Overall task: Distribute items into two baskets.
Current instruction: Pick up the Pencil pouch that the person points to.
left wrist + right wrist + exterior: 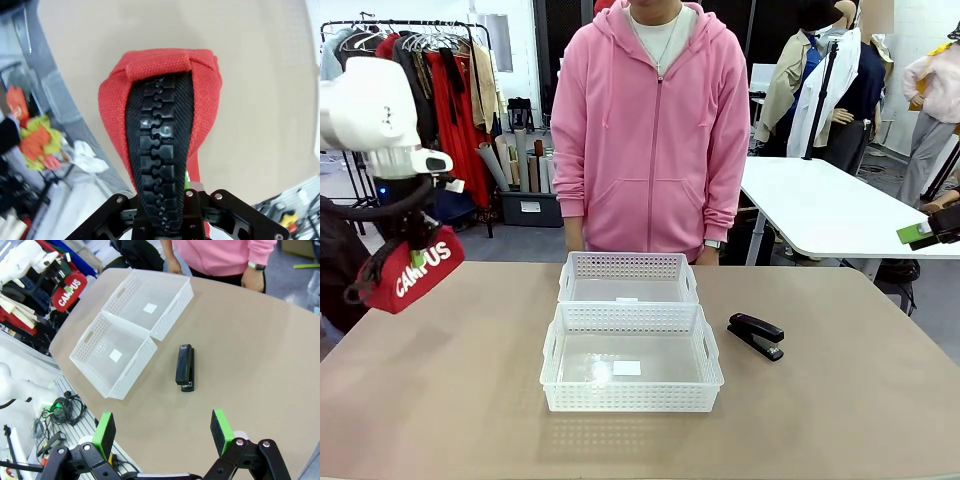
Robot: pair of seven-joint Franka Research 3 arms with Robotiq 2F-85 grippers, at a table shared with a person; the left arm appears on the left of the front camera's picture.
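the pouch hangs off my left pincer, up in the air over the worktop's left edge and well apart from both baskets. the pincer is clamped on the zip seam near the middle, and the pouch reaches out to both sides at a tilt. it looks like soft canvas, light and floppy, so i'd expect it to swing and fold when it lands rather than sit flat. the thick zip ridge is the firmest thing to pinch, so i judge the hold sound.

the stapler lies flat on the worktop just right of the near basket, not touching it. it looks hard, dense and smooth. i'd take it across its narrow body near the middle, since a grip at the ends could tip it.

the far basket butts against the near one, and both look empty apart from a label. my right pincer hangs high above the worktop, spread wide and holding nothing. a person stands behind the baskets.
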